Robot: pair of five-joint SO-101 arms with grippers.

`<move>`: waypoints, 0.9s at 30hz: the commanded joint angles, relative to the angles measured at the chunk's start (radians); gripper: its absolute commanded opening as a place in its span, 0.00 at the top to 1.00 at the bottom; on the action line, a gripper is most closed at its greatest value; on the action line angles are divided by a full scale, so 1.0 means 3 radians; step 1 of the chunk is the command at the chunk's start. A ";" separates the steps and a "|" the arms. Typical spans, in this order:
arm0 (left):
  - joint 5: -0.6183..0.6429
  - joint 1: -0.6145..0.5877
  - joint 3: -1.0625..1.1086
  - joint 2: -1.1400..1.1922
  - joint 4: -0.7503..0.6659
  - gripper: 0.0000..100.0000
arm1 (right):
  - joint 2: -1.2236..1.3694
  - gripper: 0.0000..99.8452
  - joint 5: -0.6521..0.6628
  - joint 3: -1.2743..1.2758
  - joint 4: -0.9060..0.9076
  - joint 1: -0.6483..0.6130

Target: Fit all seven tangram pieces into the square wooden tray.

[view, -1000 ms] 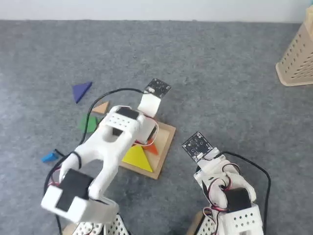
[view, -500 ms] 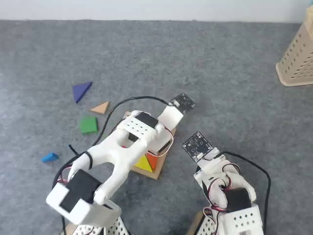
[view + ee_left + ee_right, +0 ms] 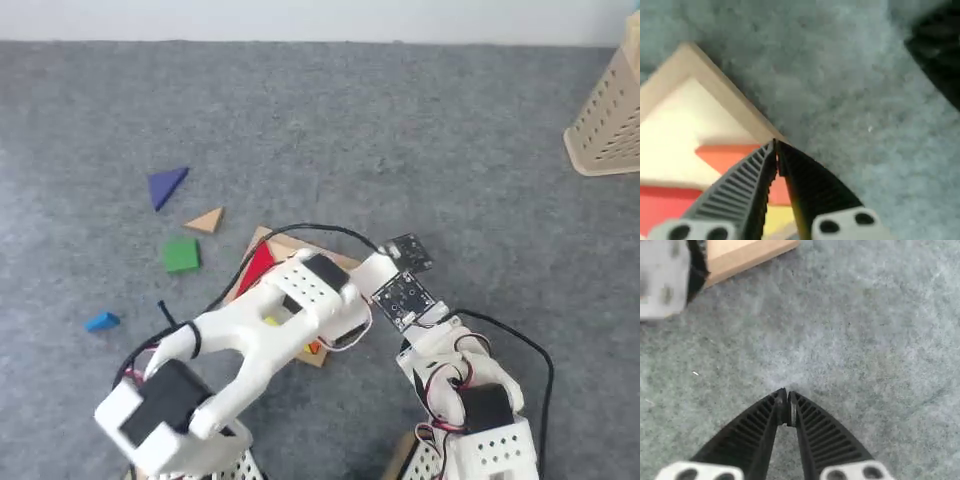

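Observation:
The square wooden tray [image 3: 272, 243] lies mid-table, mostly covered by my left arm [image 3: 290, 310]. A red piece [image 3: 255, 268] shows in its left part, with slivers of yellow [image 3: 270, 320] and orange [image 3: 312, 347] beside the arm. In the left wrist view my left gripper [image 3: 776, 145] is shut and empty, its tips over the tray's rim [image 3: 715, 82] partway along a side, above an orange piece [image 3: 725, 155], a red piece [image 3: 660, 205] and a yellow piece [image 3: 777, 217]. My right gripper [image 3: 785, 392] is shut, empty, over bare carpet near a tray corner [image 3: 745, 255].
Loose on the carpet left of the tray are a purple triangle [image 3: 167, 185], a tan triangle [image 3: 205, 220], a green square [image 3: 181, 254] and a small blue piece [image 3: 101, 321]. A perforated wooden stand [image 3: 608, 110] is at the far right edge.
My left arm has swung right across the tray toward its right corner, uncovering the red piece and hiding most of the yellow one. The right arm has kept still.

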 commanded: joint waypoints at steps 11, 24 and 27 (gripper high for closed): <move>-0.0005 -0.0808 0.0289 -0.1800 0.0143 0.99 | -0.0049 0.99 -0.0020 0.0061 0.0018 0.0003; 0.0471 -0.3033 0.0217 -0.1754 0.0026 0.80 | -0.0049 0.99 -0.0020 0.0061 0.0018 0.0003; 0.0491 -0.3038 0.0207 -0.1488 -0.0020 0.80 | -0.0049 0.99 -0.0020 0.0061 0.0018 0.0003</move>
